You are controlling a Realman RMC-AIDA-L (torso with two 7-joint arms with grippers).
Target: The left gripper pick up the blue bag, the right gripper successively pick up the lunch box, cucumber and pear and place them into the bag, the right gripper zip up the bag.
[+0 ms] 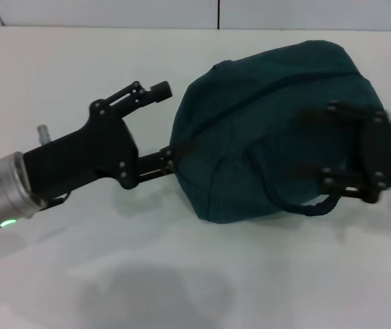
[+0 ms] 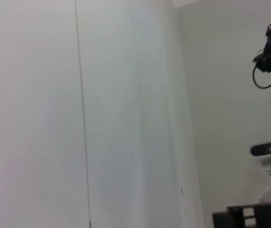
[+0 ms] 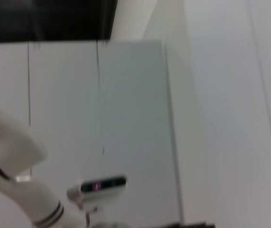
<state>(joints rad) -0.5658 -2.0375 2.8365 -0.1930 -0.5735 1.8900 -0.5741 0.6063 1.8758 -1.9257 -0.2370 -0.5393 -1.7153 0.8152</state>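
On the white table (image 1: 58, 82) lies the blue bag (image 1: 271, 130). One edge of the fabric is near the open fingers of the left gripper (image 1: 169, 159). The right gripper (image 1: 350, 185) is open near a rope handle (image 1: 304, 205).

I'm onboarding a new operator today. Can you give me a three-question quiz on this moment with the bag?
1. True or false: the lunch box, cucumber and pear lie on the table beside the blue bag.
2. Which gripper is at the bag's left end, as the head view shows it: (a) left gripper or (b) right gripper?
3. Fill in: the bag's dark rope handle hangs near the ____ gripper.

Key: 1 false, none of them is in view; 2 a; 3 right.
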